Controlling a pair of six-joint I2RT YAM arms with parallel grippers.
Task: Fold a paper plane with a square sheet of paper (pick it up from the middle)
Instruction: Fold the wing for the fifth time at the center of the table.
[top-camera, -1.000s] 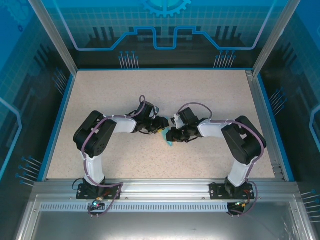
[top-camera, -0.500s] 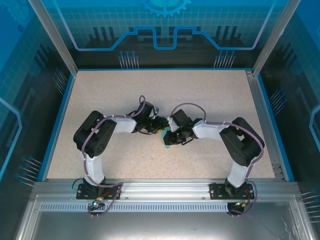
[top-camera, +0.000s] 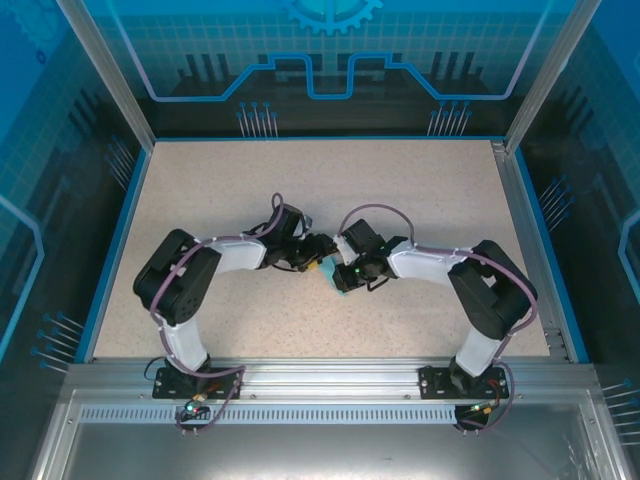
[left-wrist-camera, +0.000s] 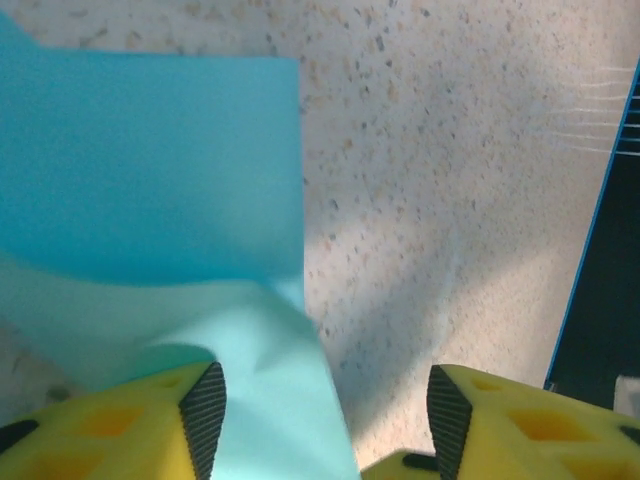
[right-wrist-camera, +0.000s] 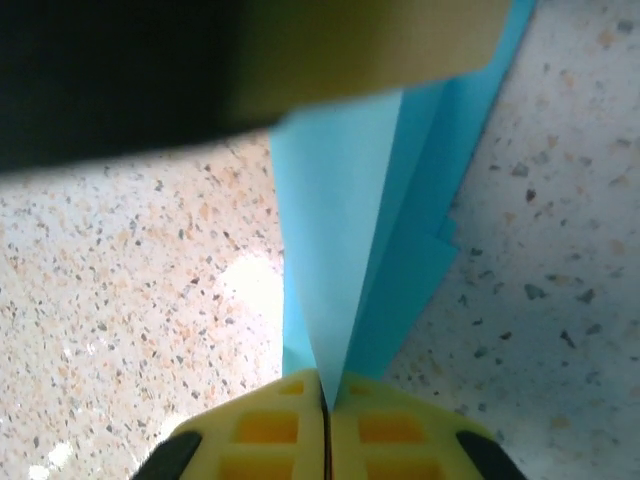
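The right hand is clenched on the folded paper at the middle of the counter; the left hand is released, fingers spread, with the paper's loose edge lying between them.

The light-blue sheet of paper, folded into overlapping layers, lies mid-table.

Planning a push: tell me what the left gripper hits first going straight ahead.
The left gripper likely meets the paper first, lying between its open jaws; to the right the table looks free. Depth unclear.
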